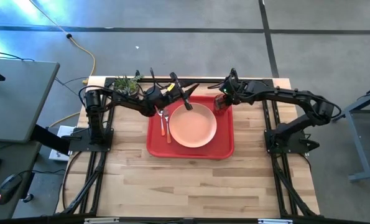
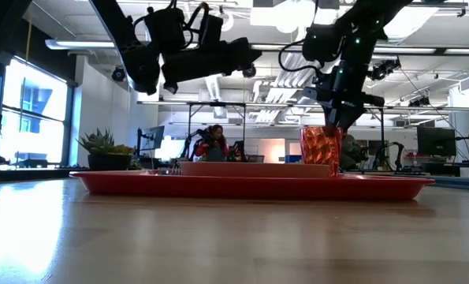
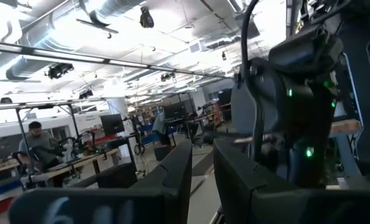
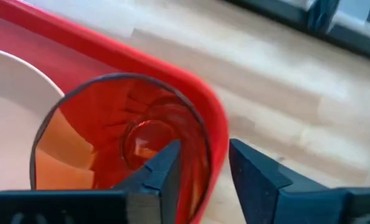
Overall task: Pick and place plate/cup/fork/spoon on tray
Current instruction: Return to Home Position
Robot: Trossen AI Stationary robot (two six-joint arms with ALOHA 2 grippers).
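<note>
The tray (image 1: pixel 191 148) lies at the far middle of the table (image 1: pixel 191 186), and most of the task's things are already gathered on it. The plate (image 1: pixel 193 125) sits in the tray's middle. The fork (image 1: pixel 163 123) and the spoon (image 1: pixel 166 129) lie side by side on the tray just left of the plate; which is which cannot be told with certainty from above. The cup (image 2: pixel 321 145) stands upright in the tray's far right corner, close to the plate and to the tray's rim.

The step in hand is judged to be the release of the cup. It would be done well if the fingers were parted fully and lifted straight up, so that the cup's wall is not caught and the cup is not tipped against the rim or the plate.

The right arm is stretched from its base at the right edge toward the far right corner of the tray, its wrist bent downward. The right gripper (image 4: pixel 200 165) hangs over the cup with its fingers apart, one inside the cup's mouth and one outside its wall; no clamping is seen.

The left arm is raised above the tray's far left side. The left gripper (image 3: pixel 200 180) is held level in the air, its fingers narrowly apart and empty.
</note>
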